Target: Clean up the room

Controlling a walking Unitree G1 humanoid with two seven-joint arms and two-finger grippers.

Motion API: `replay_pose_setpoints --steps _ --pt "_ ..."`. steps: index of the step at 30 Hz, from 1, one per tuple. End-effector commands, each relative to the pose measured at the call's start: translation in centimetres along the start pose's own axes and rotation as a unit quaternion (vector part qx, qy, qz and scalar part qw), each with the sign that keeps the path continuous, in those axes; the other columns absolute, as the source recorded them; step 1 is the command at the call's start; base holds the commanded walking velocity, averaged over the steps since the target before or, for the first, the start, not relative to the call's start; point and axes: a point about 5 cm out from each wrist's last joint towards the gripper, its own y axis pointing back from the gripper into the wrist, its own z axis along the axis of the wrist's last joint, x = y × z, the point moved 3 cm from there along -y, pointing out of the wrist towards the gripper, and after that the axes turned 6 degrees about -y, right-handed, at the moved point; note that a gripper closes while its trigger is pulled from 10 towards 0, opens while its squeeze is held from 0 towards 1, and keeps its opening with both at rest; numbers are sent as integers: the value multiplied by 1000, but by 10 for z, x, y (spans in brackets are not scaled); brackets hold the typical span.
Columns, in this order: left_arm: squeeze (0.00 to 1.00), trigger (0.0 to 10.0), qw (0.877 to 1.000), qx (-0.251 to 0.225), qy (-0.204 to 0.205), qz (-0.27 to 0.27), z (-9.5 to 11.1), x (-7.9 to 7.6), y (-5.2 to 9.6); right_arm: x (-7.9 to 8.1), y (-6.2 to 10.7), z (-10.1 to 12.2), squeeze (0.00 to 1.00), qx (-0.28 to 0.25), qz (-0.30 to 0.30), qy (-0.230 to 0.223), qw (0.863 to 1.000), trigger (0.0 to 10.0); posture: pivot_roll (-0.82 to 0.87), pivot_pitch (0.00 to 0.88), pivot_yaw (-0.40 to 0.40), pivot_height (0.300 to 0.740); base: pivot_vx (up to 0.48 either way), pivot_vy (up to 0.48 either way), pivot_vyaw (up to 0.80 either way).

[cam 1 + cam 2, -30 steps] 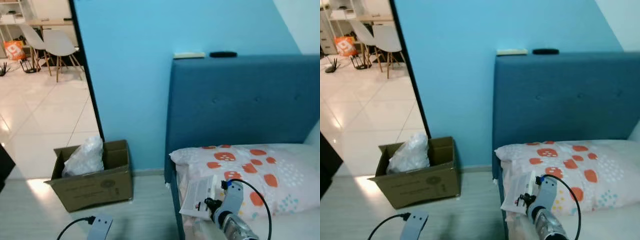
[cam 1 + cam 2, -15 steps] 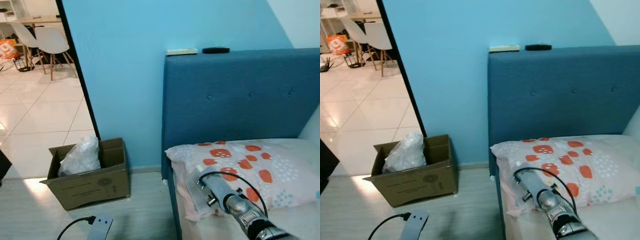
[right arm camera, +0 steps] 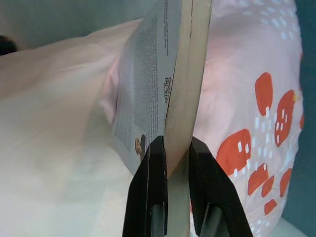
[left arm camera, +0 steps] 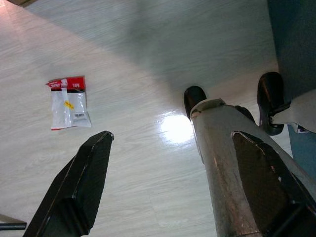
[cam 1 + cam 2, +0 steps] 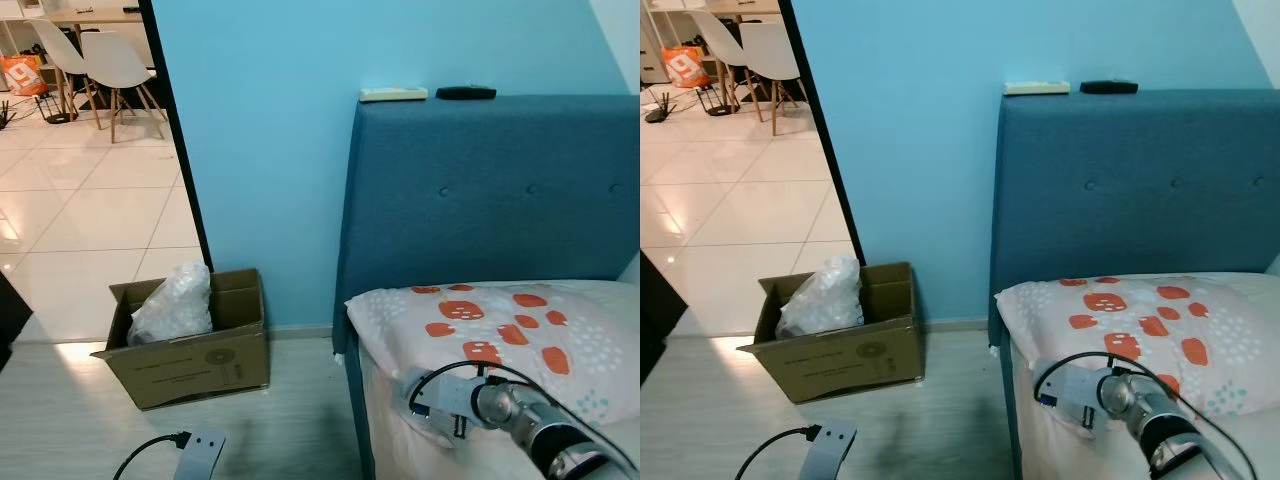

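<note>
Left eye view: right arm over the bed beside the patterned pillow (image 5: 520,320); cardboard box (image 5: 190,350) waits on the floor. Right wrist view: right tool (image 3: 177,153) pinches a printed book (image 3: 163,84), probably box-bound next. Left wrist view: left tool (image 4: 173,153) gapes empty above a floor wrapper (image 4: 69,101).

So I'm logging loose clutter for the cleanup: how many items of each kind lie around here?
Flat remotes on the blue headboard: 2
Brown cardboard box holding a crumpled plastic bag: 1
Red-and-white packet on the floor: 1
Printed booklet in the right gripper: 1
Total: 5
</note>
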Motion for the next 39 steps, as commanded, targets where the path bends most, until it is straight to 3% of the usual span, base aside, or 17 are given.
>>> replay_pose_setpoints --steps 1,6,14,17,23,27,34,39 --pt "0 10000 1000 5 3 3 -5 3 1 -8 5 7 0 -23 6 3 1000 10000 -1 0 -17 720 0 0 0" --pt "0 10000 1000 4 3 3 -4 3 1 -4 19 -3 0 -25 89 20 996 10000 -1 0 -17 720 0 0 0" --pt "0 10000 1000 4 2 1 -4 1 1 4 17 -15 0 8 103 62 993 10000 -12 0 -23 720 0 0 0" --pt "0 10000 1000 4 2 -1 -3 0 0 2 14 -25 0 45 72 130 988 10000 -11 0 -20 720 0 0 0" --pt "0 10000 1000 4 1 0 -3 0 0 -3 12 -19 0 35 34 165 985 10000 -12 0 -21 720 0 0 0" --pt "0 10000 1000 4 2 3 -3 2 1 -8 6 -2 0 7 -25 205 978 10000 -3 0 -26 720 0 0 0" --pt "0 10000 1000 6 3 2 -5 2 1 -9 0 10 0 -10 -63 230 971 10000 1 0 -23 720 0 0 0" --pt "0 10000 1000 8 3 4 -7 4 1 2 -1 10 0 -32 -46 203 978 10000 2 0 -17 720 0 0 0"
